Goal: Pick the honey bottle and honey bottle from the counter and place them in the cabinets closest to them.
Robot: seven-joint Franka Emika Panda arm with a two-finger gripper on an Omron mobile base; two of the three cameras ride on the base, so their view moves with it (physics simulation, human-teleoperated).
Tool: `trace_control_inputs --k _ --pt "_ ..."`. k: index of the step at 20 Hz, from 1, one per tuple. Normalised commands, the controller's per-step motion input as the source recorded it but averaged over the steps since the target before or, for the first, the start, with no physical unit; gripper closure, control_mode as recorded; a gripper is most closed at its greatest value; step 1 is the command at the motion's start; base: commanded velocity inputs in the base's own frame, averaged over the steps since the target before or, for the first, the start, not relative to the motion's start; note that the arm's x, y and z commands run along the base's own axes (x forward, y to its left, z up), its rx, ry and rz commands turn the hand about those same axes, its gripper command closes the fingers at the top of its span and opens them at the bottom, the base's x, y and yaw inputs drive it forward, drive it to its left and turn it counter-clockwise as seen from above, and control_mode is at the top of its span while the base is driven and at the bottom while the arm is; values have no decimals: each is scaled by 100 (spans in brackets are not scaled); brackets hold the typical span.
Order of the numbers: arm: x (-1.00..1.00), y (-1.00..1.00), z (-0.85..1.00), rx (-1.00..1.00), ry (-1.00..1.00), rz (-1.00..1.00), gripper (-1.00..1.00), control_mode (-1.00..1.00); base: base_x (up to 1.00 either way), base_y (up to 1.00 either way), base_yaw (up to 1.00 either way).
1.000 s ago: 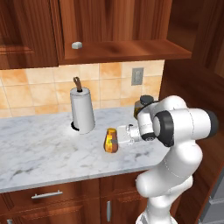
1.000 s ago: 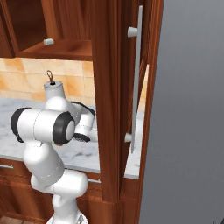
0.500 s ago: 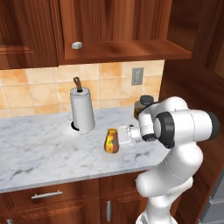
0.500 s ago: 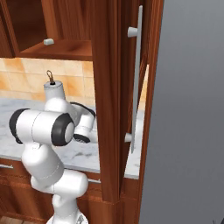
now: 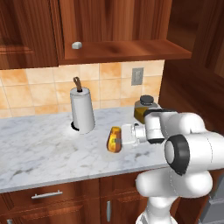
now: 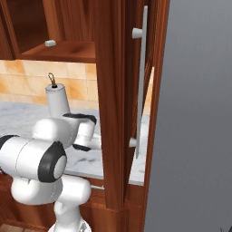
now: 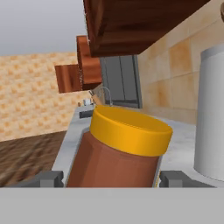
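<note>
A: Marble counter (image 5: 39, 153) runs across the lower half of the left base view, tan tile backsplash behind, reddish-brown wall cabinets (image 5: 113, 26) along the top w/ an open shelf ledge. What's on it?

B: Paper-towel roll (image 5: 82, 109) stands left of centre. Honey bottle (image 5: 114, 139) sits on the counter mid-frame, a bit below & right of the roll, apart from it. Amber jar w/ dark lid (image 5: 145, 106) is right of centre, near the wall, behind the arm.

A: And the gripper?

B: Gripper (image 5: 124, 136) is at the bottle's right side in the left base view, hand roughly level w/ the counter. In the hand view the bottle (image 7: 120, 153) is dead centre, orange-yellow cap uppermost, a finger tip (image 7: 46, 178) to its left & one to its right.

A: Clamped on it?

B: Jaws stand wide, either side of the bottle. Contact w/ its sides: can't tell.

A: Right base view?

B: Arm lower left, roll (image 6: 57, 101) above it, tall wooden panel mid-frame.
</note>
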Motion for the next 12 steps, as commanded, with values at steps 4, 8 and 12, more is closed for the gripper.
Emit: trace_control_inputs --k 4,8,12 --pt "-14 3 51 -8 0 -8 100 -100 0 0 0" --pt "-30 9 52 -10 0 -6 100 -100 0 0 0" --pt "-43 21 51 -6 0 -8 100 -100 0 0 0"
